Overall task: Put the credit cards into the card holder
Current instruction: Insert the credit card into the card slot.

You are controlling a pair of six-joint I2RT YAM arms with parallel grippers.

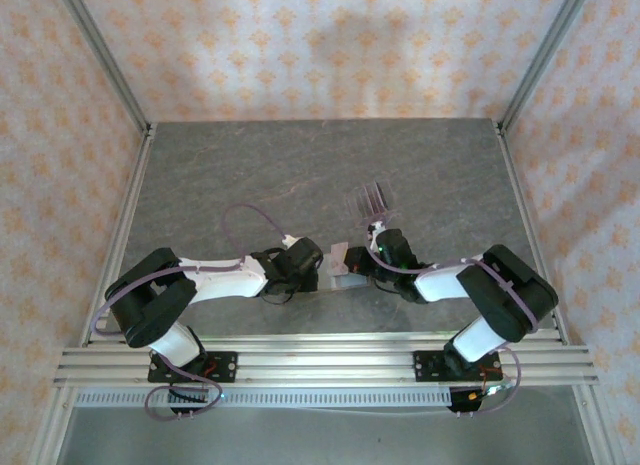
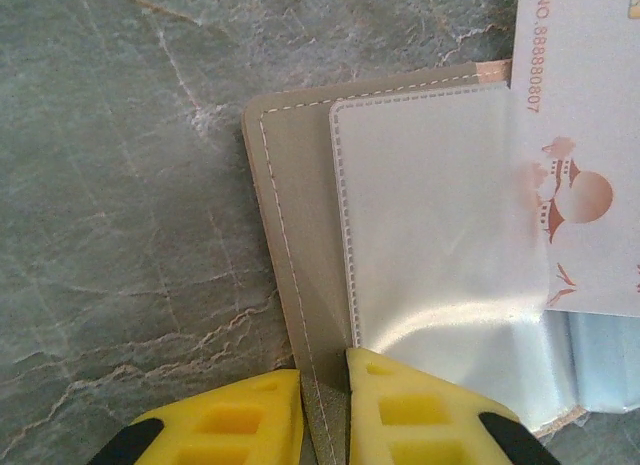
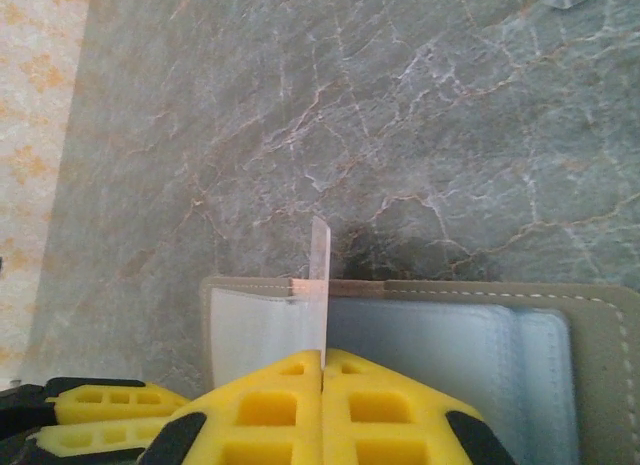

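Left gripper (image 2: 325, 425): 1 card holder (image 2: 296, 215) | right gripper (image 3: 322, 410): 1 credit card (image 3: 320, 275)

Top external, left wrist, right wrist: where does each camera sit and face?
Top external: above and behind, looking down at the table; left arm and right arm show.
Left wrist: looks down; left hand pinches the card holder.
Right wrist: looks forward across the table; right hand grips a card edge-on.
Shared by both wrists: the card holder.
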